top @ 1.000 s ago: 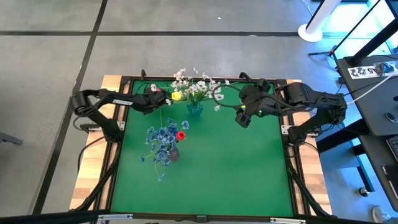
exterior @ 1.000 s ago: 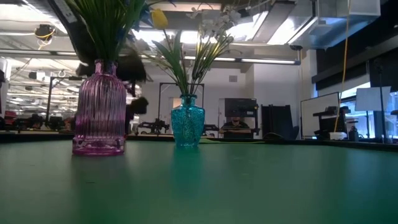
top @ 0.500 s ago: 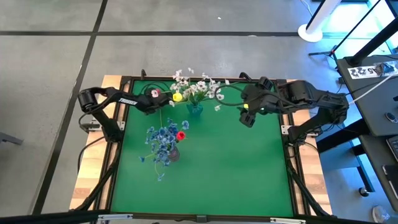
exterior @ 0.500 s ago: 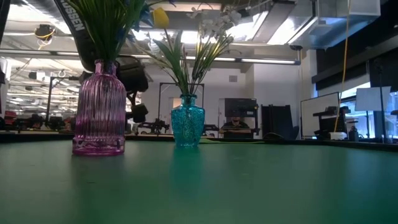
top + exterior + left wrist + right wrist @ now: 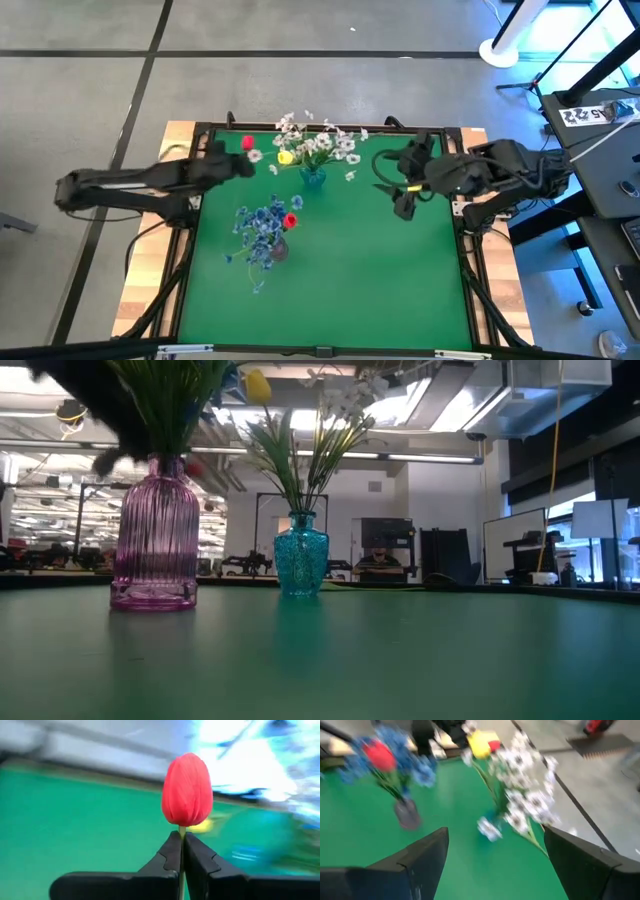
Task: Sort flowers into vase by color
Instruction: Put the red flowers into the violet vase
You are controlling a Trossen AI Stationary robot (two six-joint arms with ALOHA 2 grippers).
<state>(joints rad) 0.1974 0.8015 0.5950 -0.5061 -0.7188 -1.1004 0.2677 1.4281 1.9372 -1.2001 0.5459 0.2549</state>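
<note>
A red tulip (image 5: 187, 789) stands just beyond my left gripper (image 5: 181, 851), which is shut on its stem. In the high view this red tulip (image 5: 247, 143) is over the table's far left part, at the tip of my left gripper (image 5: 232, 160). A teal vase (image 5: 312, 177) at the far middle holds white sprays (image 5: 330, 142) and a yellow tulip (image 5: 285, 156). A purple vase (image 5: 279, 248) nearer the middle holds blue clusters (image 5: 260, 225) and another red tulip (image 5: 290, 218). My right gripper (image 5: 405, 197) hangs open right of the teal vase, touching nothing. My left gripper pinches the red tulip's thin stem (image 5: 181, 831) between its two fingertips, right under the bud. The bud stands clear beyond the fingertips. The stem runs on down between the fingers.
The low view shows the purple vase (image 5: 153, 540) and the teal vase (image 5: 301, 553) standing apart on the green mat (image 5: 350, 280), which has free room toward its near and right sides. A raised dark frame (image 5: 465, 260) borders the mat.
My left arm has drawn back toward the table's left edge and risen, carrying the red tulip at its tip near the far left of the mat. My right gripper has drifted a little toward the right and near edges, still open.
</note>
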